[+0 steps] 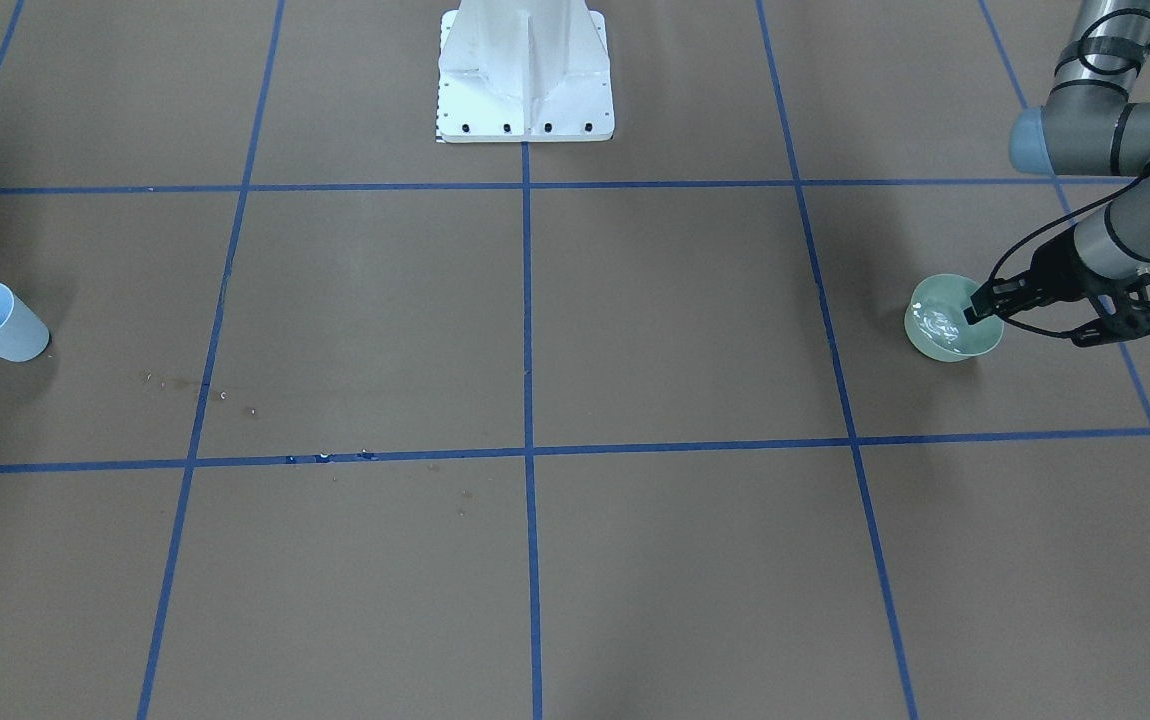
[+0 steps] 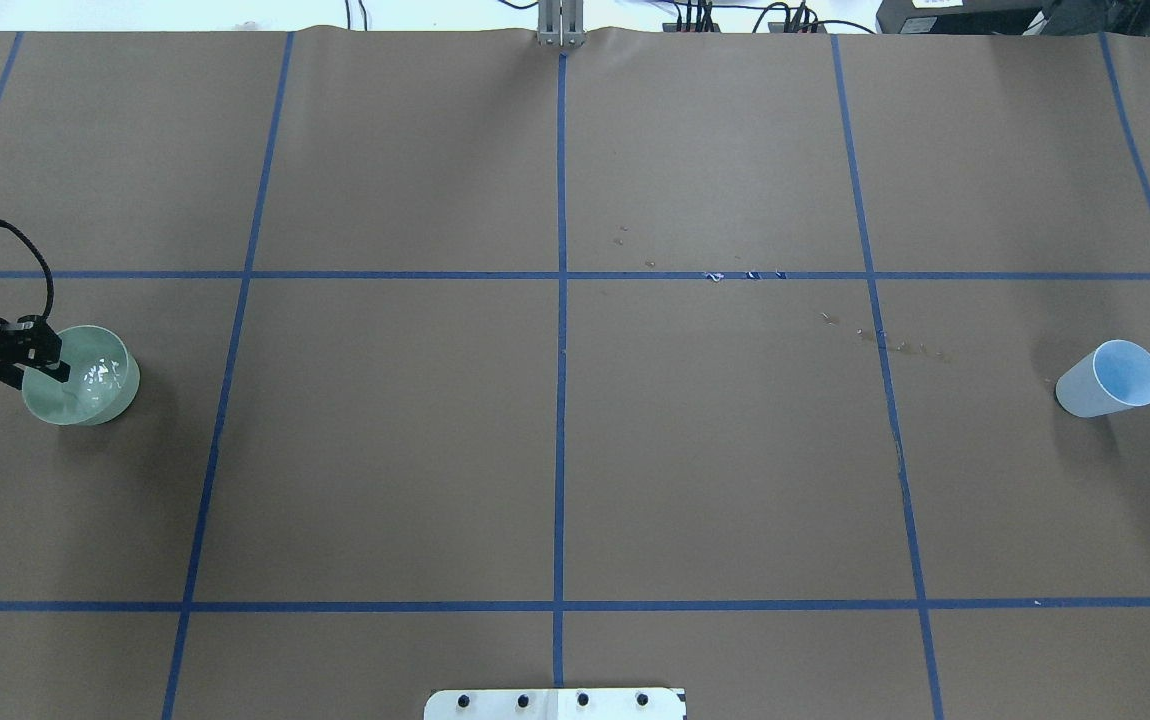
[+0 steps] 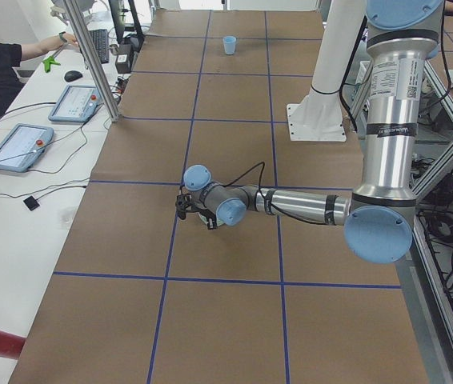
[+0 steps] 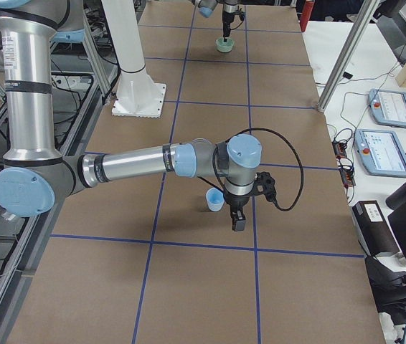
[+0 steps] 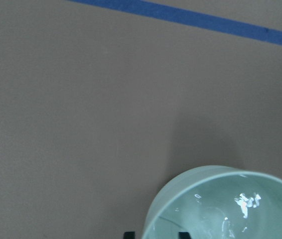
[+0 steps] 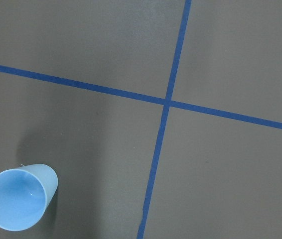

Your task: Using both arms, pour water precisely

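Note:
A pale green bowl (image 2: 83, 378) sits on the brown table at the robot's left, also in the front view (image 1: 950, 320) and the left wrist view (image 5: 220, 204). Water (image 5: 245, 203) shows in it as faint glints. My left gripper (image 2: 47, 362) reaches down to the bowl's near rim, jaws either side of it with a visible gap, open. A light blue cup (image 2: 1110, 378) stands upright at the robot's right, also in the right wrist view (image 6: 16, 199). My right gripper (image 4: 237, 218) hangs just beside the cup; it is open.
The white pedestal (image 1: 525, 75) stands at the robot's side of the table. Blue tape lines (image 2: 561, 300) grid the brown paper. Small wet spots (image 2: 885, 340) lie right of centre. A side bench with tablets (image 3: 18, 148) and a person runs along the far edge.

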`<state>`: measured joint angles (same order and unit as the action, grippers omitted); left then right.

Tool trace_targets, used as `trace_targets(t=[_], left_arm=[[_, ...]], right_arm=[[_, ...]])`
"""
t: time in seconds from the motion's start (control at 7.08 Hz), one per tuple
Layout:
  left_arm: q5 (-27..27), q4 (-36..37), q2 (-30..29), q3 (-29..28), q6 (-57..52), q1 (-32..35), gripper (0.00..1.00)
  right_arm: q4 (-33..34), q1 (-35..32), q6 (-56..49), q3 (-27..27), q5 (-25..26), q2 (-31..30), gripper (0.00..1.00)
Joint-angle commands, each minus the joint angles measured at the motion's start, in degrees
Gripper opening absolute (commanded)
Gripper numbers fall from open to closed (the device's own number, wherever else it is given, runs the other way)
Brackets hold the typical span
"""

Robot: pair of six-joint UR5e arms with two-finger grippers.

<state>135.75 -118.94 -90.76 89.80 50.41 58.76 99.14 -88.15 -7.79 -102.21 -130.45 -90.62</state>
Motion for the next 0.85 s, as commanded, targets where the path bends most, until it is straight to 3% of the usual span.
trace_targets(t=[0.0,0.14,0.28,0.56,0.71], left_arm=[[-0.05,0.37,0.32,2.82,-1.18,0.91,1.00],[-0.14,1.24,0.50,3.79,-5.20,3.79,1.00],[-0.14,5.25,0.33,3.80,-15.94,9.13,1.00],[-4.15,20.87,-3.34,3.55,-45.61,22.65,1.00],[-4.53,26.42,-5.72,3.02,-50.80,27.42,1.00]], right_arm=[[0.00,0.00,-0.03,-0.01,0.02,0.00,1.00],[0.00,-0.09,-0.03,-0.01,-0.07,-0.09,1.00],[0.00,-0.09,-0.03,-0.01,-0.07,-0.35,1.00],[0.09,-0.09,-0.03,-0.01,-0.07,-0.88,1.00],[0.00,-0.09,-0.38,0.25,-0.07,-1.31,1.00]])
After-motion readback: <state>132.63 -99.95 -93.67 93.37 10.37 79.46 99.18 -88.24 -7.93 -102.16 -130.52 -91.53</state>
